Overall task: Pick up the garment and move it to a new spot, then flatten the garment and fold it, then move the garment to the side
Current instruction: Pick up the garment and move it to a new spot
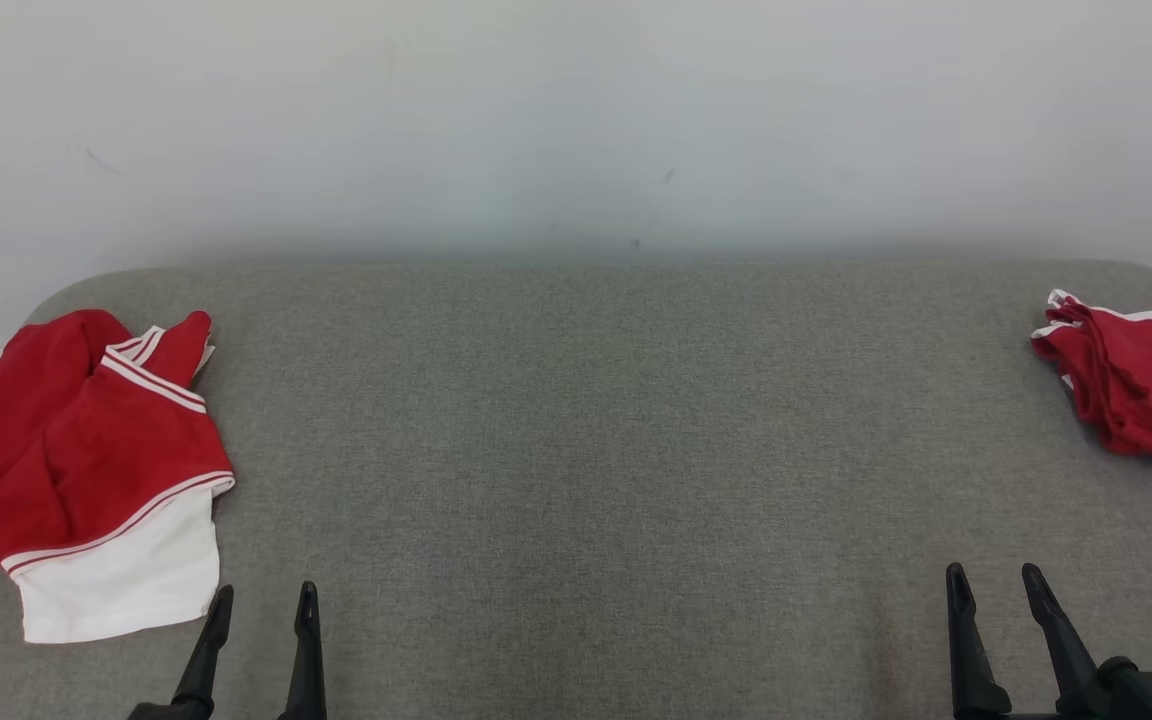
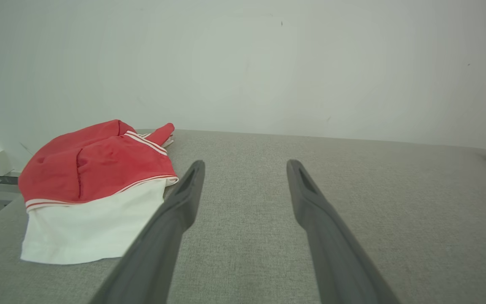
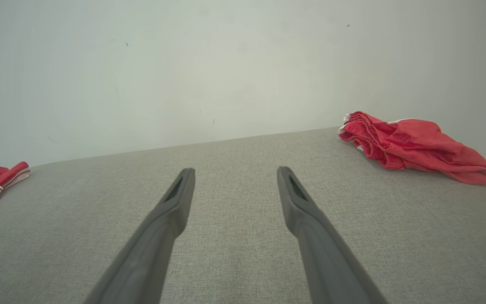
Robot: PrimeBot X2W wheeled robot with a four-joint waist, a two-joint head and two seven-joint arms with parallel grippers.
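Both arms are low at the near edge of the grey cloth-covered table (image 1: 586, 420), pointing toward the far wall (image 1: 576, 120). My left gripper (image 1: 266, 592) has its fingers spread wide with nothing between them. My right gripper (image 1: 993, 572) is the same, wide and empty. I judge this spread to be a ready stance, with the jaws pre-opened so either can drop straight onto cloth. The red-and-white garment (image 1: 86, 450) lies crumpled at the table's left end, just beside my left fingertips on their outer side and not touching them. Its red part is bunched, with a striped band turned up, and its white panel lies flatter toward me. In the left wrist view the white hem's corner slips behind my left finger. At the far right end, well apart from my right gripper, is a red pile (image 1: 1136, 390) with white trim and its layered edges facing the middle. It reads as folded pieces set aside, but I cannot tell how many. The supply seems to be on the left and the finished work on the right, with the broad middle stretch between them kept as the working area. The task looks to be at its start, with the garment not yet lifted. The left arm is nearest, and the raised red bunch offers the easiest pinch. The risk is catching several layers at once and carrying the garment over as a knot.
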